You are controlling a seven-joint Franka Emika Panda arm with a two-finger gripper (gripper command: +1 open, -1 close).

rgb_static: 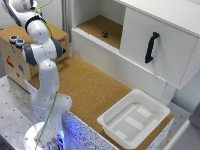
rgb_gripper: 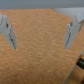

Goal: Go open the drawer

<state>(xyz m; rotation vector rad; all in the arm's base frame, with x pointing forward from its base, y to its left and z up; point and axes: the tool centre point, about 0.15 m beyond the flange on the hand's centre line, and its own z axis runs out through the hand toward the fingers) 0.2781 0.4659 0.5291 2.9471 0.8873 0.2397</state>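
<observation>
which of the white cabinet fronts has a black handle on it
The large door panel at the exterior view's right carries the black vertical handle. The long low panel below it shows none.

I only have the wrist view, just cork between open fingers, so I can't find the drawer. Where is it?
Observer: The drawer is in the wooden box at the exterior view's left, on the side facing the cork surface.
Operator: Is it open?
Observer: No, it looks shut, with no handle showing.
Operator: Anything on the cork?
Observer: A white tray, at the exterior view's lower right.
</observation>
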